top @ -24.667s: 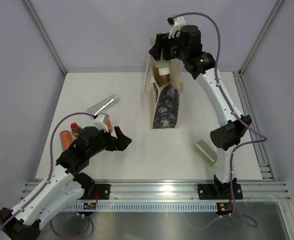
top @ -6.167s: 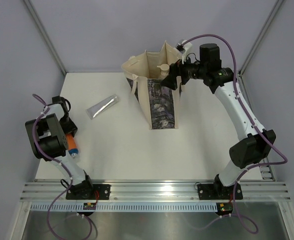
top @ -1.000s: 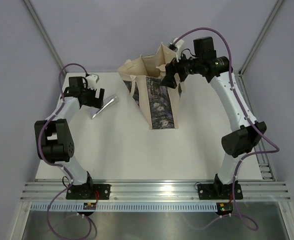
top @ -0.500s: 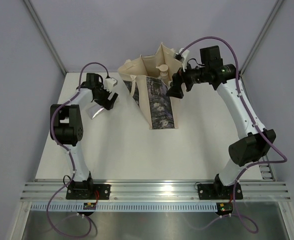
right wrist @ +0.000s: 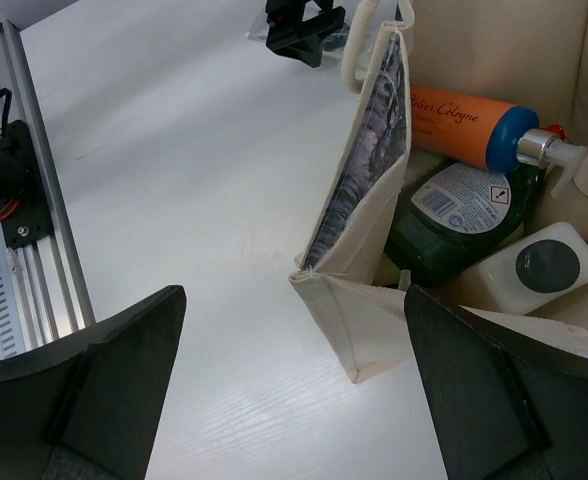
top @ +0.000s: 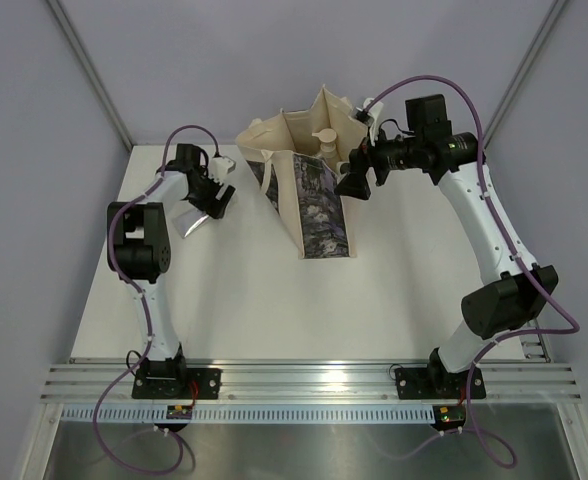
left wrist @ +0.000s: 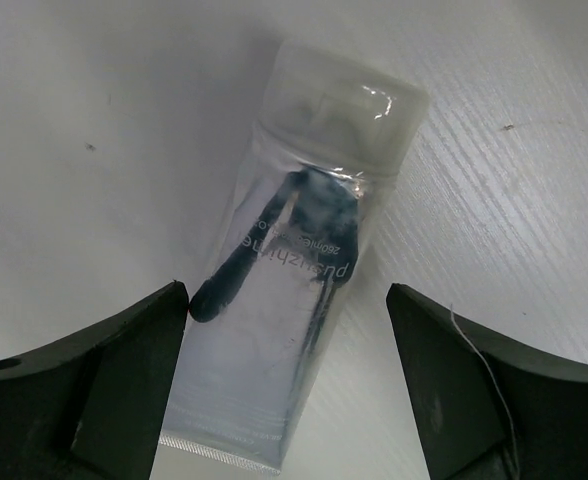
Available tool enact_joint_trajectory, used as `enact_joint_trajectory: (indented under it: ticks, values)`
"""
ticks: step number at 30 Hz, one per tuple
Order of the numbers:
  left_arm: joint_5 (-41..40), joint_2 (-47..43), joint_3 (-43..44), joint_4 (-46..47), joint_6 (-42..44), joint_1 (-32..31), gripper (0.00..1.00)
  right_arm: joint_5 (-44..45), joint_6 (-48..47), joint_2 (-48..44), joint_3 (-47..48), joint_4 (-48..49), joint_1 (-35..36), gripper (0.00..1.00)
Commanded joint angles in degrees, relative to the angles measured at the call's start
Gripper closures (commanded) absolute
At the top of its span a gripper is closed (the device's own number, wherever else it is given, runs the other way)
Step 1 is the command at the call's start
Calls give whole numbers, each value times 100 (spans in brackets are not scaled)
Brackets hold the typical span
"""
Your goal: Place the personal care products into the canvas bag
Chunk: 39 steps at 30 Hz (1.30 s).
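Well, the left gripper hung low over the far-left part of the table. Its jaws were spread wide on either side of the silver tube, which lay flat between them, not yet gripped as far as I could see. The right gripper was also wide open and held nothing, close by the right rim of the canvas bag at the far middle. An orange bottle and a green bottle already lay inside.

What worried me was the tube itself. It looked soft, flat and shiny, and it sat slightly askew between the jaws. To my eye they might close on an edge only and send it skidding across the table, or squash it. Then there was the lift over the tall, limp bag. A knock on the rim might fold or tip it, and the right gripper stood near that opening.
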Motion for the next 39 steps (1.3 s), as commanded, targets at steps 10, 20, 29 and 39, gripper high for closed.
enact_joint_trajectory:
  ticks: [10,20,29,39]
  values:
    - [-649,120,440,-367,-454,-17,55,-415,203,-425,-87,161,-89,1]
    - [35,-530,388,-429,-2070,149,68,-1091,-148,-373,44,-330,-89,1]
    - [2022,-1925,-1490,906,-4057,800,69,-1102,18,-241,132,-489,340,0]
    - [3253,-3621,-3083,2558,-5850,941,68,-46,1009,593,808,-359,2028,0]
